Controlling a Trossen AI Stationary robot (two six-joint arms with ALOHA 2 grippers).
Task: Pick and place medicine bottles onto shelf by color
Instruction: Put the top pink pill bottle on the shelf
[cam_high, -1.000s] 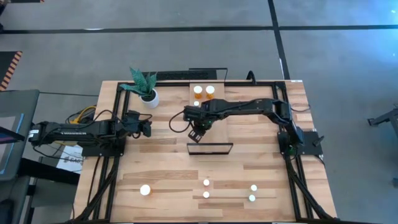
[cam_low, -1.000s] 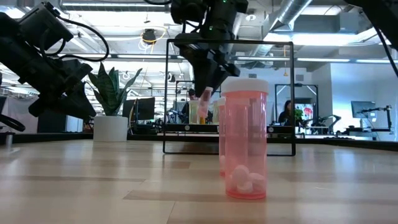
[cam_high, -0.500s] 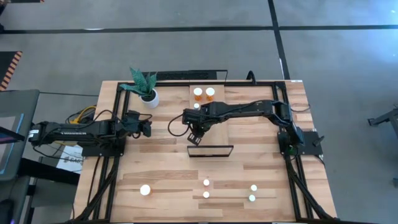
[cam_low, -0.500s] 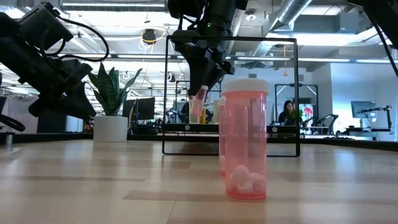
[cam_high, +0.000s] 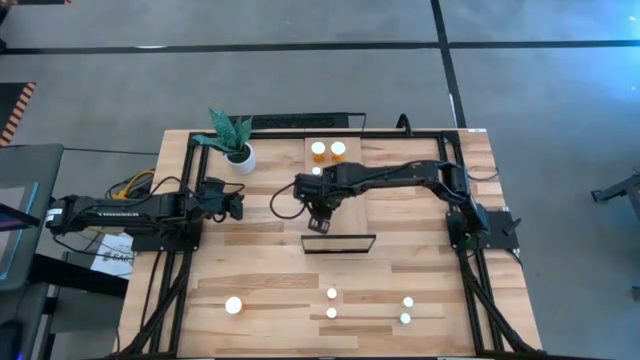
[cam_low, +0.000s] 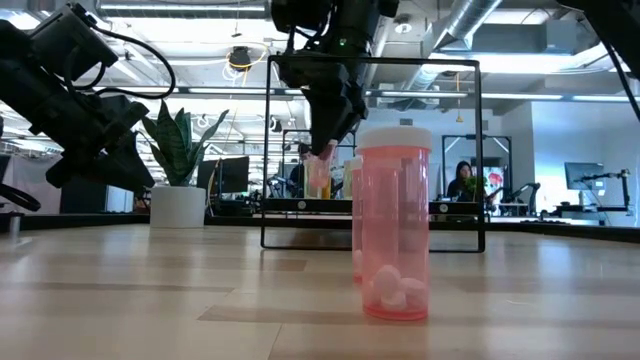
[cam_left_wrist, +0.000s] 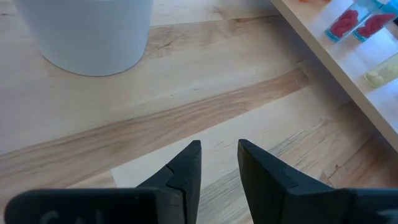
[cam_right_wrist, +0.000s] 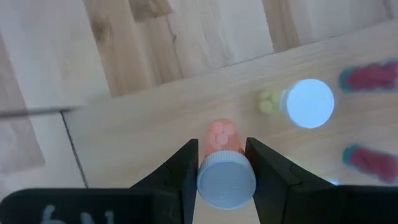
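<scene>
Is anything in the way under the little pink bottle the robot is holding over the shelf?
Nothing visible. The right end effector grips the pink bottle above bare shelf wood. A pale white-capped bottle stands off to one side.

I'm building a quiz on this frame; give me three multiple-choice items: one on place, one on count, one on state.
1. Where is the right gripper?
A. Over the shelf
B. Beside the plant
C. Over the table's near edge

2. How many white-capped bottles stand on the near part of the table, as the high view shows it?
A. Two
B. Five
C. Nine

3. What is the right gripper doing?
A. Open and empty
B. Shut on a pink bottle
C. Shut on the plant pot

Answers:
1 A: the high view shows it above the shelf board, behind the black frame.
2 B: five white caps show there, one at the left and four at the right.
3 B: in the right wrist view its fingers clamp a white-capped pink bottle.
</scene>
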